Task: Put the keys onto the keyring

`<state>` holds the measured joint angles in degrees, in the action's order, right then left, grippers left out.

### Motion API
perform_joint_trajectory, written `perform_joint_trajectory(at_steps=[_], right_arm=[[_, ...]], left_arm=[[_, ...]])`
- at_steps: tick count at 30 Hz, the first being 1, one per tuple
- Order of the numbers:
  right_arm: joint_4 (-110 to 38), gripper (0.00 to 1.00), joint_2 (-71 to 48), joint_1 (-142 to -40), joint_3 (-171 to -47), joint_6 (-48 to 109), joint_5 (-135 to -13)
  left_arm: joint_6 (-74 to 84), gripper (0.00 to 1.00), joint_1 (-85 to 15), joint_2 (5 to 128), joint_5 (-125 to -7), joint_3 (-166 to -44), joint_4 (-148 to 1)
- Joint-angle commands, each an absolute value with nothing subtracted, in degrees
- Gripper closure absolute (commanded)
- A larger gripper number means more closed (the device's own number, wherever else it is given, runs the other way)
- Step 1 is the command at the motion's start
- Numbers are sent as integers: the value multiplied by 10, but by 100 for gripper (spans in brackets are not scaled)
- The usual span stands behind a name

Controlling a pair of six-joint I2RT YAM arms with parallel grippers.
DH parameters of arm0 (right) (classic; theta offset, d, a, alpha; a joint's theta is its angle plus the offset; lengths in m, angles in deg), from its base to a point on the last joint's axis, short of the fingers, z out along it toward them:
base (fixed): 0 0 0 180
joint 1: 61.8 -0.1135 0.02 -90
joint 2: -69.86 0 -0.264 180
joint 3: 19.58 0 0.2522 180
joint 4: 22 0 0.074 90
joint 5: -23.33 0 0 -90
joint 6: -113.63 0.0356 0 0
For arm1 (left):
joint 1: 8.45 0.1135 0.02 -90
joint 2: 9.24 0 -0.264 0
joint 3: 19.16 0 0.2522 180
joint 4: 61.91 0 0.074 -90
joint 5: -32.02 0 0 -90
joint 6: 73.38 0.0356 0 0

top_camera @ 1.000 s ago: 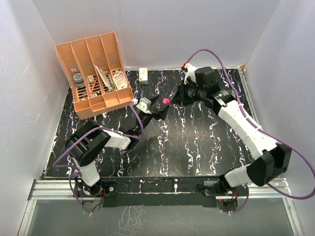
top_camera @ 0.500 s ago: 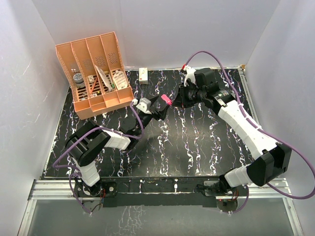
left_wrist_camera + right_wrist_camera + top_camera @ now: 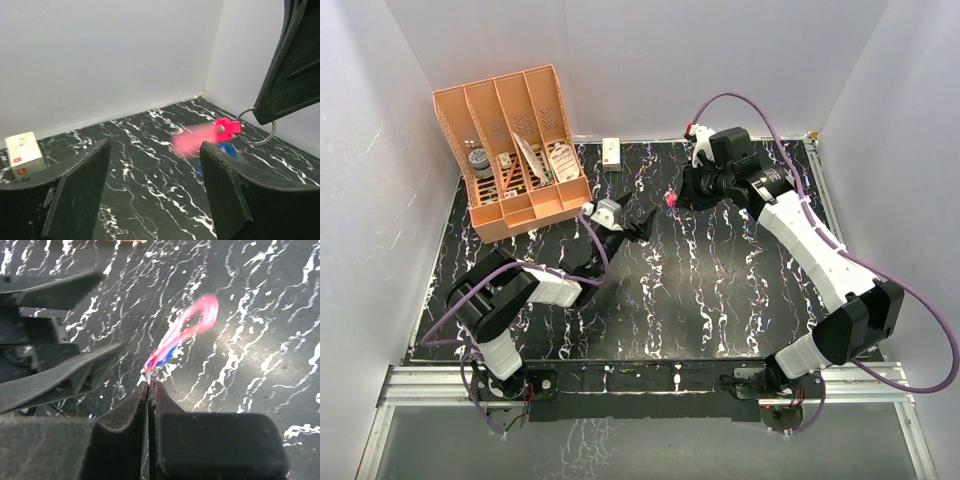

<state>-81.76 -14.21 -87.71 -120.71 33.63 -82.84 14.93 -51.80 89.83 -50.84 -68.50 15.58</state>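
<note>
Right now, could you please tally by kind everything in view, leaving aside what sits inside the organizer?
grippers: 2 (left gripper, right gripper)
orange organizer: 1
white box: 1
pink keyring: 1
metal ring: 1
blue key: 1
Total: 7

Left gripper [image 3: 642, 222] jaws spread wide, right gripper [image 3: 676, 198] jaws pinched tight, tips near each other

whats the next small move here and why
Probably hold the right hand still for a moment. It is shut on a thin silver ring, and the pink keyring hanging from it is motion-blurred, so it seems to be swinging. The open left hand sits just short of it; reaching once it settles looks safer.
</note>
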Motion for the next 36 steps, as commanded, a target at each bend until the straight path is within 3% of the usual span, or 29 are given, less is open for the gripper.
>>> perform_joint_trajectory(at_steps=[1, 10, 25, 31, 36], right_arm=[[-821, 100, -156, -885, -1269, 306, -750], [-619, 100, -80, -950, -1154, 270, -603], [-509, 100, -19, -998, -1081, 220, -507], [-504, 100, -25, -1025, -1088, 166, -470], [-629, 100, -89, -1031, -1174, 161, -452]], left_arm=[[192, 29, -517, 831, -432, -670, 194], [204, 28, -512, 754, -405, -639, 172], [198, 28, -511, 751, -408, -637, 172], [199, 28, -511, 755, -409, -637, 174], [199, 28, -511, 759, -409, -639, 173]])
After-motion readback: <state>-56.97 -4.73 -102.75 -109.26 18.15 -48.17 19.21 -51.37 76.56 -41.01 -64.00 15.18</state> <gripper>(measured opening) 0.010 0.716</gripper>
